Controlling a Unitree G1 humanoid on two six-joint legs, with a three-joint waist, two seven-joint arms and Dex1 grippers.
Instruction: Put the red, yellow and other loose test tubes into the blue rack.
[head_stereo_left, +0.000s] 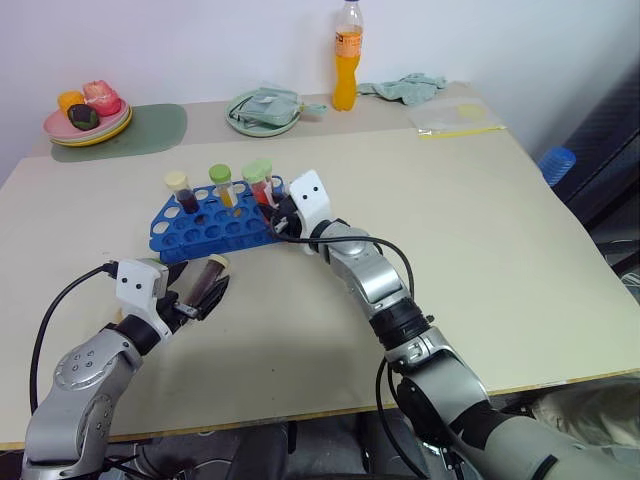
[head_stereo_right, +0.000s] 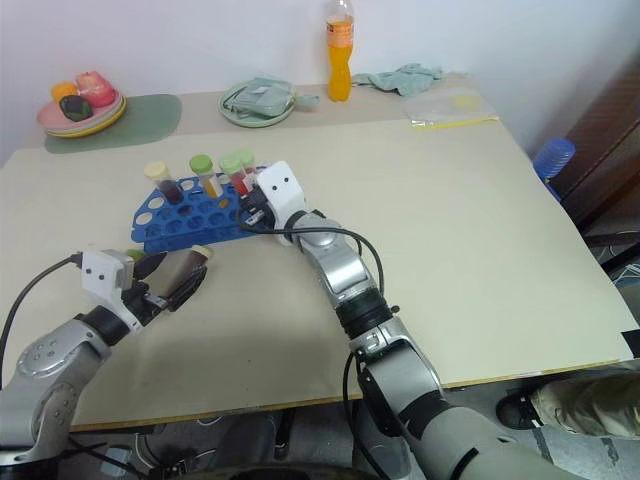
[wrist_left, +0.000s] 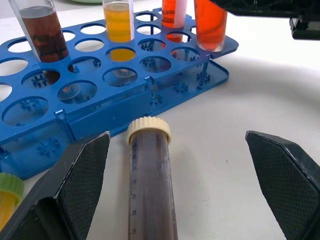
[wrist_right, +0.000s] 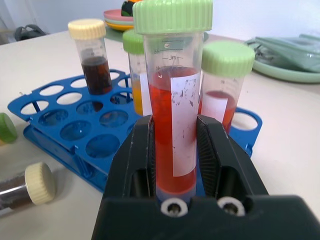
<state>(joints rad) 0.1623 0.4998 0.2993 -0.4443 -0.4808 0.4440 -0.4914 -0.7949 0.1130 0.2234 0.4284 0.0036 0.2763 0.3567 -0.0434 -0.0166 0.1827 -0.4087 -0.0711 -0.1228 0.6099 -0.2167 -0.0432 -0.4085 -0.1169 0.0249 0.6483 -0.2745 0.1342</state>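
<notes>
Left end effector (wrist_left: 175, 185) spread wide, low over desk (head_stereo_left: 480, 260), dark maroon tube (wrist_left: 150, 185) lying flat between its fingers, cream cap toward blue rack (head_stereo_left: 205, 232). Rack holds upright maroon, yellow and red tubes. Right end effector (wrist_right: 175, 150) clamped on red tube (wrist_right: 172, 125), upright at rack's right end.

Right arm stretches toward the blue rack's right end, its gripper (wrist_right: 175, 145) clamped on something. Left gripper (wrist_left: 180, 175) rests low just in front of the rack, jaws spread wide.
</notes>
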